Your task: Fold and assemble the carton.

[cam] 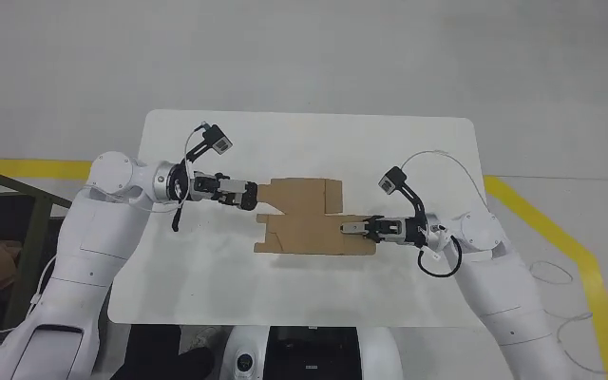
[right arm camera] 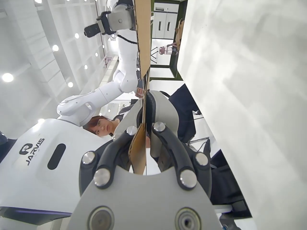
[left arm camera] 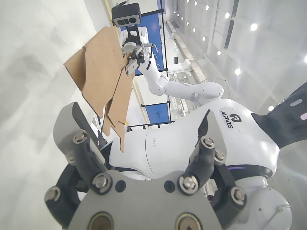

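Note:
A flat brown carton (cam: 304, 217), unfolded with notched flaps, is held over the middle of the white table (cam: 399, 142). My right gripper (cam: 353, 228) is shut on the carton's right edge. In the right wrist view the board runs edge-on (right arm camera: 142, 37) away from between the right gripper's (right arm camera: 145, 101) fingers. My left gripper (cam: 253, 197) sits at the carton's left edge, open. In the left wrist view its fingers (left arm camera: 76, 116) stand wide apart around the carton's (left arm camera: 103, 72) near flap corner without clamping it. The right gripper (left arm camera: 132, 59) shows there, at the far edge.
The table carries nothing else, with bare surface on all sides of the carton. Yellow floor tape (cam: 532, 214) runs past the table's right side, and a dark green frame (cam: 28, 228) stands off its left edge.

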Tool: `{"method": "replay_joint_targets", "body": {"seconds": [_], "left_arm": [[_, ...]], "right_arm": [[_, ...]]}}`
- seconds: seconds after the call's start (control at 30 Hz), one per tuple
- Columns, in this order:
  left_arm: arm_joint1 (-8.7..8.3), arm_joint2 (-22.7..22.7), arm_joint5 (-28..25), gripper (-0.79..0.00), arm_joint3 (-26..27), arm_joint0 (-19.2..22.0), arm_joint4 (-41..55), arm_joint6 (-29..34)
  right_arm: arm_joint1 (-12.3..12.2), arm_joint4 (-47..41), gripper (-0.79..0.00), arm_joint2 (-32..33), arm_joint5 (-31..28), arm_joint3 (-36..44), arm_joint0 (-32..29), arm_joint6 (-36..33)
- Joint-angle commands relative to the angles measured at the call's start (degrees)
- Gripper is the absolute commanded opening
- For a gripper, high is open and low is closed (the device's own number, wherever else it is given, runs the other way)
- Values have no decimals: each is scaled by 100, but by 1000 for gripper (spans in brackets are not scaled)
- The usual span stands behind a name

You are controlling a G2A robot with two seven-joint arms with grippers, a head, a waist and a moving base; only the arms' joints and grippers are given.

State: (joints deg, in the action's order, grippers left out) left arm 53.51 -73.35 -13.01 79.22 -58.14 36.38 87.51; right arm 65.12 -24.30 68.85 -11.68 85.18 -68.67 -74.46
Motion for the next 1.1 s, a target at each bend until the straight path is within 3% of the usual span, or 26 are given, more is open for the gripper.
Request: {"method": "replay_joint_targets", "body": {"seconds": [0.0, 0.3, 1.07], "left_arm": [[3, 11, 7, 0, 16, -40, 70, -15], [38, 185, 51, 0, 119, -147, 200, -120], [82, 393, 84, 0, 106, 44, 2, -235]], "right_arm": [[-1, -84, -785, -32, -67, -58, -31, -42], [-13, -108, -785, -128, -173, -146, -43, 41], [-47, 0, -785, -371, -105, -59, 39, 210]]}}
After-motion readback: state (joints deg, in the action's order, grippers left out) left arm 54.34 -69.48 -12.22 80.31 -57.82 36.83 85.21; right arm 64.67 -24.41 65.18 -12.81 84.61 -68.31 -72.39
